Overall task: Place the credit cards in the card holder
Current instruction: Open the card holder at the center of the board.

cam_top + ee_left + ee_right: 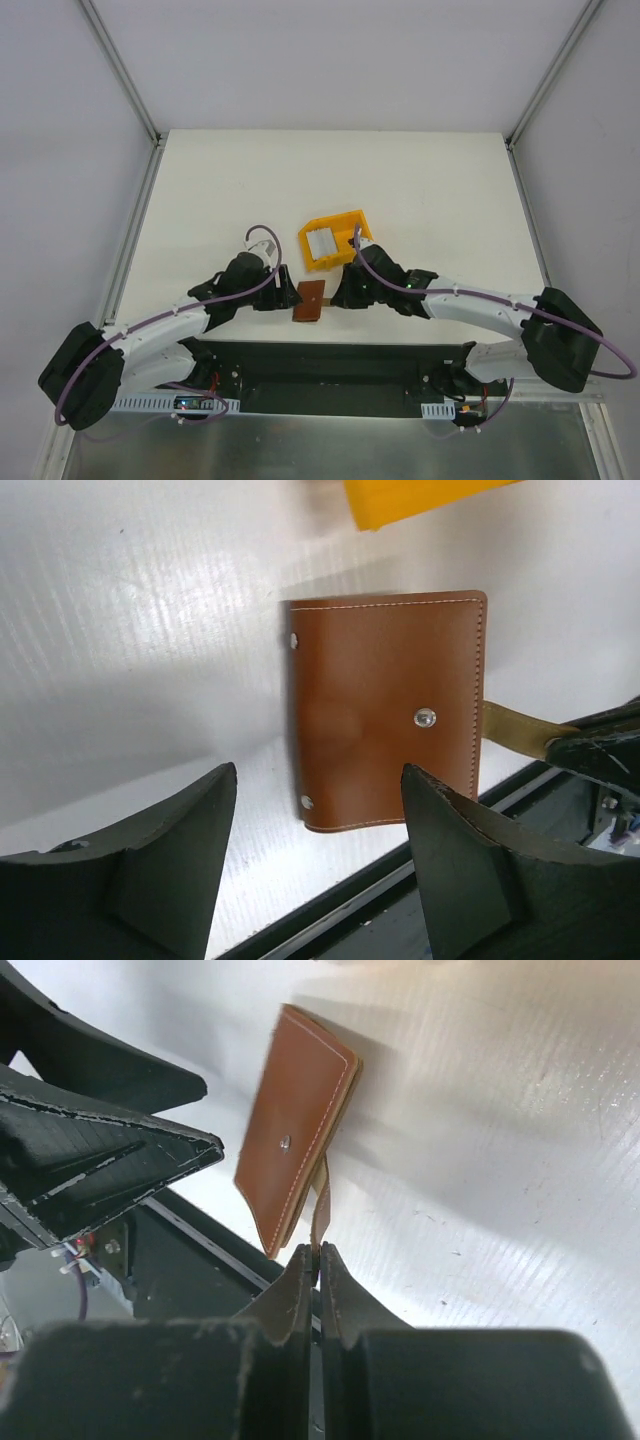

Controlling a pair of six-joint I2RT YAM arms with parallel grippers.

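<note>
The card holder (310, 301), a closed brown leather wallet, lies near the table's front edge between both grippers. In the left wrist view the card holder (385, 710) shows its snap stud, and its tab (515, 730) runs off to the right. My right gripper (320, 1252) is shut on that tab (321, 1200), with the card holder (295, 1120) just beyond its fingertips. My left gripper (318, 775) stands open at the wallet's left side, holding nothing. The light grey credit cards (320, 243) lie inside the yellow bin.
The yellow bin (333, 240) stands just behind the wallet, and its corner (420, 500) shows in the left wrist view. The table's front edge and the black base rail (330, 360) run directly below the wallet. The left gripper's fingers (110, 1150) fill the left of the right wrist view.
</note>
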